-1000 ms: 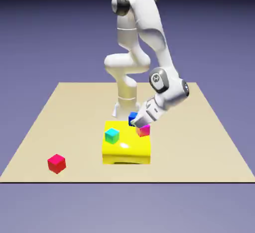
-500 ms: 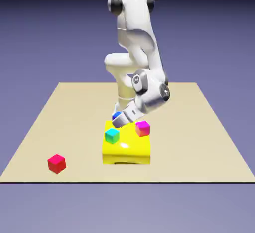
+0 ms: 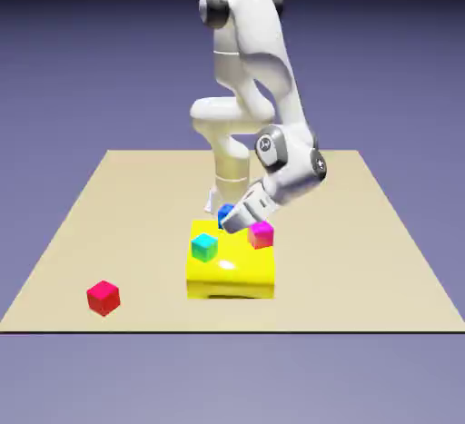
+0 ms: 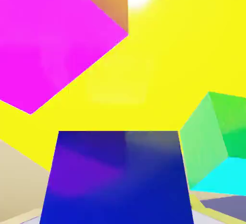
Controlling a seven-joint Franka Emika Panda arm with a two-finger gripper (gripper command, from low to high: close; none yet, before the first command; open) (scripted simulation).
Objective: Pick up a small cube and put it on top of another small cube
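- Presently, the carrying step is judged to be in hand: the small blue cube (image 3: 224,212) is seen at the tip of the hand (image 3: 231,220), raised just above the rear edge of the yellow block (image 3: 231,272), slightly below the centre of the exterior view.
- In the hand view, the blue cube (image 4: 117,177) fills the lower middle of the frame where the fingertips would show and hides them; the hand is therefore judged to be clamped on it, though the finger pads themselves cannot be seen.
- On the yellow block (image 4: 158,64), two candidate supports are shown: the magenta cube (image 3: 262,234) just right of the hand in the exterior view, and the teal cube (image 3: 204,247) lower left of it. In the hand view the magenta cube (image 4: 53,41) occupies the upper left and the teal cube (image 4: 214,146) the right edge.
- A red cube (image 3: 103,298) lies well apart on the worktop (image 3: 363,259), at the lower left of the exterior view.
- The next move is judged to call for the blue cube to be centred over one of the two cubes, squared with its top face, lowered until touching, and only then released; an off-centre release could tip it off.
- The arm is shown folded: the upper link descends from the top middle, the wrist is bent at centre right, and the hand is angled down toward the lower left.
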